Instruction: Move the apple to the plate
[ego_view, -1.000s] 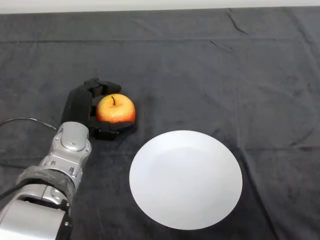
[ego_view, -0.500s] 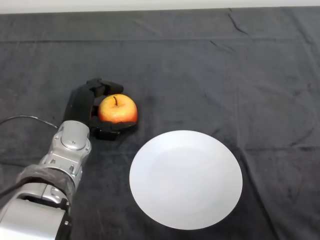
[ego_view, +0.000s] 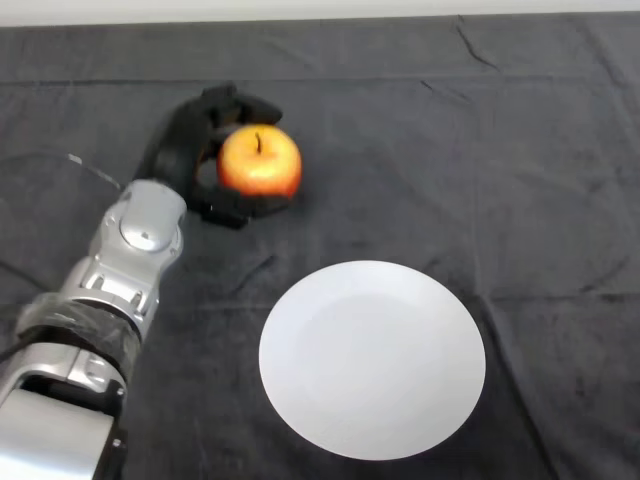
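Black left hand (ego_view: 190, 150) on a silver-grey arm (ego_view: 125, 265), fingers curled around a round red-and-yellow apple (ego_view: 259, 162), stem up. The apple lies at about 11 o'clock from the round white plate (ego_view: 372, 357), well apart, over the dark cloth (ego_view: 500, 150).

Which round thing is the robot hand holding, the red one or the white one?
The red one. The robot hand has its fingers curled round the apple. The white plate lies flat on the dark cloth, with nothing touching it.
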